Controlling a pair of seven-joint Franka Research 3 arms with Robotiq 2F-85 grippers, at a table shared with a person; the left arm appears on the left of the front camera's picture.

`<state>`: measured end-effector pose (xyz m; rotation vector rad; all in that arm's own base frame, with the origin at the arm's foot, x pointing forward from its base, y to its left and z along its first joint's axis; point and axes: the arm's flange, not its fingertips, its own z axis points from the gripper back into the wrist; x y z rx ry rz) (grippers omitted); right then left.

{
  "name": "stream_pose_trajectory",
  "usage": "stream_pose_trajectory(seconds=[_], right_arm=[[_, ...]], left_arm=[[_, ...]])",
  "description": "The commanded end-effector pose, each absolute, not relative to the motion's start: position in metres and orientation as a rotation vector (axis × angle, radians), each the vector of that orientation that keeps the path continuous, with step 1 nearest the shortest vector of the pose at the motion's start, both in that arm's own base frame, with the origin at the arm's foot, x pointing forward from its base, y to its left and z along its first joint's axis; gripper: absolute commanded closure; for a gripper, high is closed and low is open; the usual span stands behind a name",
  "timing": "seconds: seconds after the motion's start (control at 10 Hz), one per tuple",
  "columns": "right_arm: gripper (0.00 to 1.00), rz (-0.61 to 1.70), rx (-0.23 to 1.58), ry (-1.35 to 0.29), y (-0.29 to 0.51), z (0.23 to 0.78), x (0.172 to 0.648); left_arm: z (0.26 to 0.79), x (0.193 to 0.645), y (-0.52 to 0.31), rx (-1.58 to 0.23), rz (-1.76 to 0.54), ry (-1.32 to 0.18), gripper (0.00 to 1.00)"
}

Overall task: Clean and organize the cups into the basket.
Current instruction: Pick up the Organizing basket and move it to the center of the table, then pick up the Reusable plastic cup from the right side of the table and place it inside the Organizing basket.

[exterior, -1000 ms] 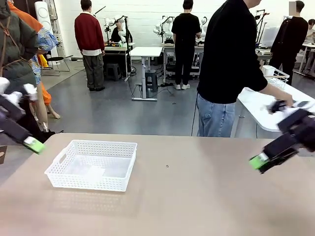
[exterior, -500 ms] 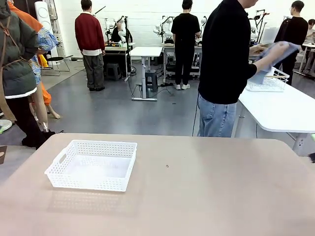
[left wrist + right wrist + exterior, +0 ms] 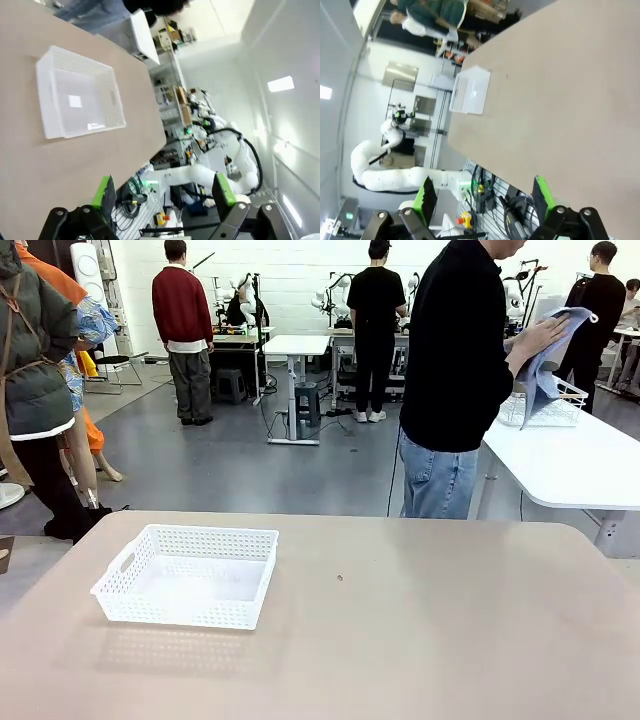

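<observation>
Counter: one beige flat-topped counter (image 3: 430,630), seen from the robot's side.
Basket: one shallow white plastic basket with lattice sides (image 3: 178,611) (image 3: 116,98) (image 3: 470,90). It stands flat on the counter's left half, apart from every edge. One cut-out handle shows at its left short end.
Left jaws: released and spread wide, two green pads (image 3: 105,192) counted. They are close to a counter edge and well apart from the basket.
Right jaws: released and spread wide, two green pads (image 3: 542,194) counted. They are close to a counter edge and well apart from the basket.
Person: one person in a black top and blue jeans (image 3: 455,350), just beyond the counter's far edge, turned toward a white side table (image 3: 570,465).
Cloth: one blue-grey cloth (image 3: 545,360) in the person's raised hand (image 3: 530,338). Whether it wraps anything cannot be told.
Wire basket: one white wire-frame basket (image 3: 550,410) on the side table.
</observation>
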<state>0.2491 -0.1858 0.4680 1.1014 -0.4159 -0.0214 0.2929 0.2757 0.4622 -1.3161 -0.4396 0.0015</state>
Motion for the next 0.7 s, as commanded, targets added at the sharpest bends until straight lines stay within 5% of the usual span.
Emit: stream_pose_trajectory(seconds=[0.0, 0.6], right_arm=[[0.00, -0.045, 1.082, -0.485, -0.208, 0.477, 0.222], [0.00, -0.077, 1.085, -0.488, -0.212, 0.477, 0.223]], left_arm=[[0.461, 0.293, 0.288, -1.305, 0.094, -0.484, 0.00], [0.455, 0.285, 0.294, -1.287, 0.076, -0.479, 0.00]])
